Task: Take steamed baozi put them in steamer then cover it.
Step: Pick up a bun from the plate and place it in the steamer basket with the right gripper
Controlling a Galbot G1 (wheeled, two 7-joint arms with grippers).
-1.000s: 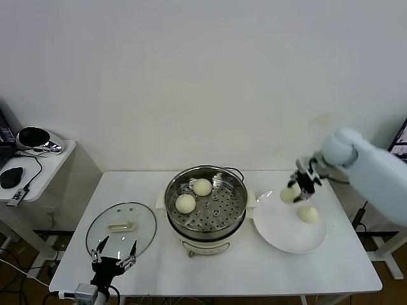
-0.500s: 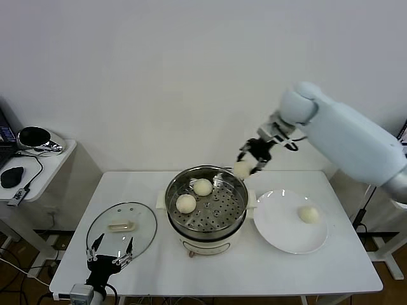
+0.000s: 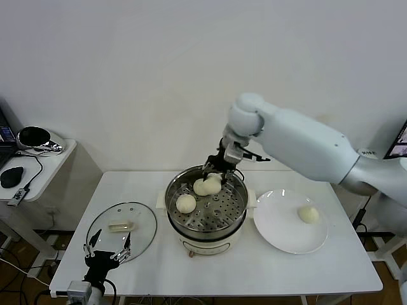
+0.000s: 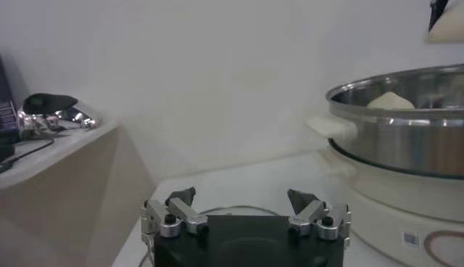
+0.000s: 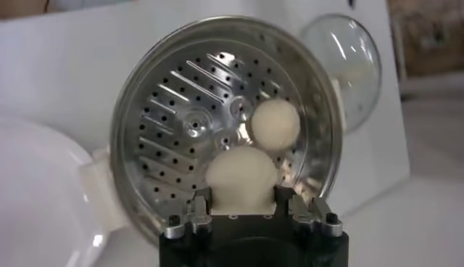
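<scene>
The steamer stands mid-table with two baozi in it, one at the left and one at the back. My right gripper hangs over the steamer's back part, shut on a third baozi. In the right wrist view the held baozi sits between the fingers of my right gripper above the perforated steamer, beside a baozi lying in it. A fourth baozi lies on the white plate. The glass cover lies flat at the left. My left gripper is open and empty by it.
A side table with a mouse and a shiny object stands at the far left. In the left wrist view the open left gripper faces the wall over the cover's rim, with the steamer at the right. The cover also shows in the right wrist view.
My right gripper carried a baozi from above the plate leftward to over the steamer's back part, rising on the way. The left arm barely moved.
</scene>
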